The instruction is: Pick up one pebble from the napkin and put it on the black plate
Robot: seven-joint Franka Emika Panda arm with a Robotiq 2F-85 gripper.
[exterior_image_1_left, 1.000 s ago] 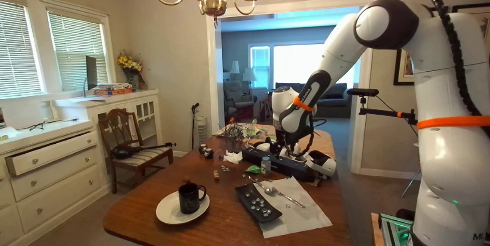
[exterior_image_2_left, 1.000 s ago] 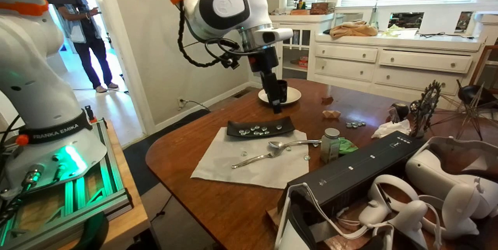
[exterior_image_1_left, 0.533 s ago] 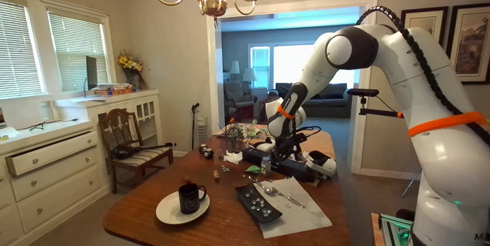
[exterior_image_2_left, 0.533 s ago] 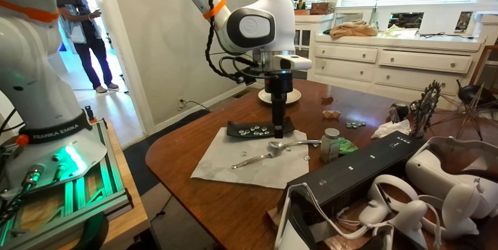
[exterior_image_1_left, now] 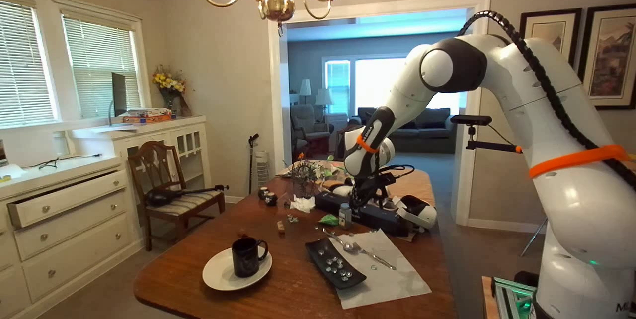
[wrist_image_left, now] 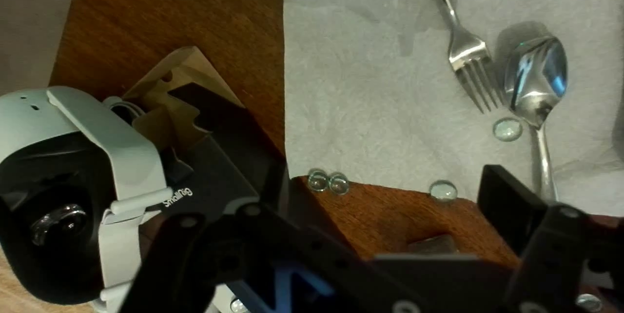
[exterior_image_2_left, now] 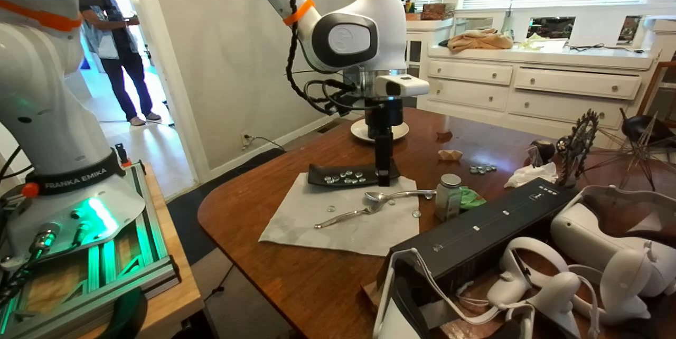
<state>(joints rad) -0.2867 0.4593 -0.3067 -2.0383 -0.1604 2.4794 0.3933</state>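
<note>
The pale napkin lies on the table, and the black plate with several clear pebbles rests along its edge. My gripper is open and empty, pointing down above the napkin's end in the wrist view. Between its fingers, a pebble and a touching pair of pebbles lie at the napkin's edge. Another pebble lies on the napkin beside the spoon and fork. In an exterior view the gripper hangs in front of the plate's end; its exact height is unclear.
A small jar and a long black box stand beside the napkin. White VR headset gear lies past the box. A white plate with a black mug stands on the table. A green leaf-like piece lies near the jar.
My gripper has come down from a raised, tilted pose and now points straight down. In the last half second it shifted slightly toward the jar. The objects on the table have not visibly moved.
</note>
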